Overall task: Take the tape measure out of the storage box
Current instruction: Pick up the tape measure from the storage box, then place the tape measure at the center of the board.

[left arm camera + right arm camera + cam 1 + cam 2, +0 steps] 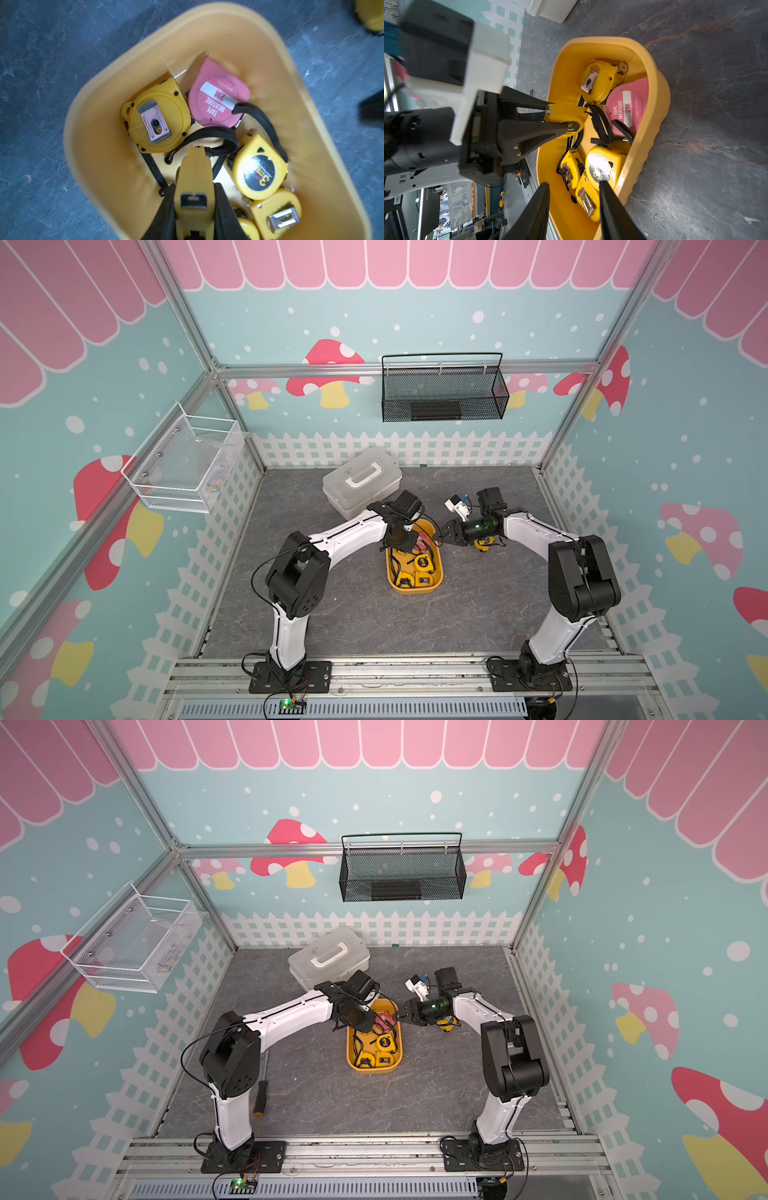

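**Item:** tape measure (194, 172), yellow, one of several kept in the storage box (415, 591)

**Location:** centre of the frame in both top views, over the upper end of the box, where it is hidden beneath the left gripper (401, 545); it is shown plainly in the wrist views

**Claw state:** the left gripper is closed on the tape measure, whose flat faces are pinched between the two black fingers (529, 129)

**Axis:** the case's long axis is laid along the fingers, nose pointing away from the wrist; the item sits inside the claw, so only a lift clear of the rim is judged to be needed

**Strap:** a black strap (216, 133) is seen at the nose, lying among those of the pink tape measure (218, 97) and the other yellow tape measures (259, 168); snagging is judged possible

**Right gripper** (574, 184)**:** jaws parted, nothing held, poised just beside the box's rim, right of centre in the top views; the left arm is the nearer
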You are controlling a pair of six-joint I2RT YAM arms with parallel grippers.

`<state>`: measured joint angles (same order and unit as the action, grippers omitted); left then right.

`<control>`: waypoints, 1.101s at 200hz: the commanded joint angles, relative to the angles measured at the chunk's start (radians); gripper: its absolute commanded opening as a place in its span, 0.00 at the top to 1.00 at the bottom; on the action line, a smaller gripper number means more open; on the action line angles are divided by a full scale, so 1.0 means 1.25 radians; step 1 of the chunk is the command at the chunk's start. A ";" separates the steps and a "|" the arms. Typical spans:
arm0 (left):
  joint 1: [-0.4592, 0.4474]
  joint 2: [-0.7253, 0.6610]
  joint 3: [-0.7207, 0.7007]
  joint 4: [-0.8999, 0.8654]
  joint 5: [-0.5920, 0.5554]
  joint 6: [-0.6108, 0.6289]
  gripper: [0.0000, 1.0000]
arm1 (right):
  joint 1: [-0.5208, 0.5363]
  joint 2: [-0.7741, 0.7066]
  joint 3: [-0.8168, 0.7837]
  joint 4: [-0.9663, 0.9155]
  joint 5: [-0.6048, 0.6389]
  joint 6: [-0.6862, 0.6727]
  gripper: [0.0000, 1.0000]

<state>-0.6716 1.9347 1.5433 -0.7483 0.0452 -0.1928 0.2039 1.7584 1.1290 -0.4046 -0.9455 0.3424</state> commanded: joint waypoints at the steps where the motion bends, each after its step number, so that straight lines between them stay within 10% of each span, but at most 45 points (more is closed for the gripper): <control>1: 0.030 -0.062 -0.012 0.083 0.082 -0.047 0.81 | 0.000 -0.011 0.011 -0.018 0.004 -0.028 0.60; 109: 0.120 -0.191 -0.262 0.593 0.502 -0.271 0.83 | -0.005 -0.048 -0.109 0.422 -0.211 0.178 0.55; 220: 0.124 -0.189 -0.390 1.020 0.618 -0.501 0.83 | -0.005 -0.039 -0.185 0.817 -0.233 0.441 0.49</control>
<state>-0.5114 1.7054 1.0649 0.3492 0.7376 -0.7387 0.1967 1.7210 0.9161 0.5156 -1.2430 0.8341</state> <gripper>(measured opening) 0.240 0.506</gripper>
